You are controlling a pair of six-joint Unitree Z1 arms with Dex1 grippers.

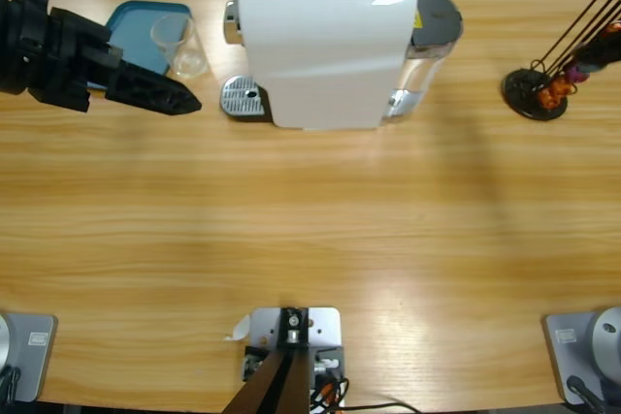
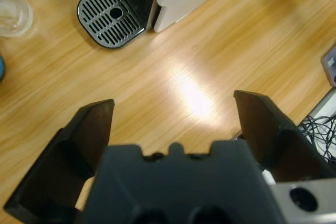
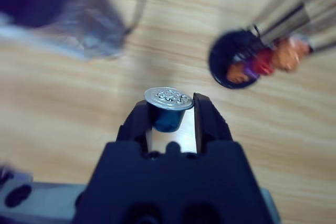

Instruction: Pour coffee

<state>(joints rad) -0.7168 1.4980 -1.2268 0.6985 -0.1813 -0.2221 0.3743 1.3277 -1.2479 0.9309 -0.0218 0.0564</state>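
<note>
The left gripper (image 2: 173, 114) hangs wide open over the table (image 1: 310, 230) near the coffee machine (image 1: 325, 41), while the right gripper (image 3: 170, 111) pinches a blue capsule (image 3: 168, 108).

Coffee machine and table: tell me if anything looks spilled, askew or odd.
Nothing stands out. The coffee machine stands upright, its drip grate bare, and the empty glass stands upright beside the blue tray. No spill shows on the table. The right claw grips a blue capsule.
</note>
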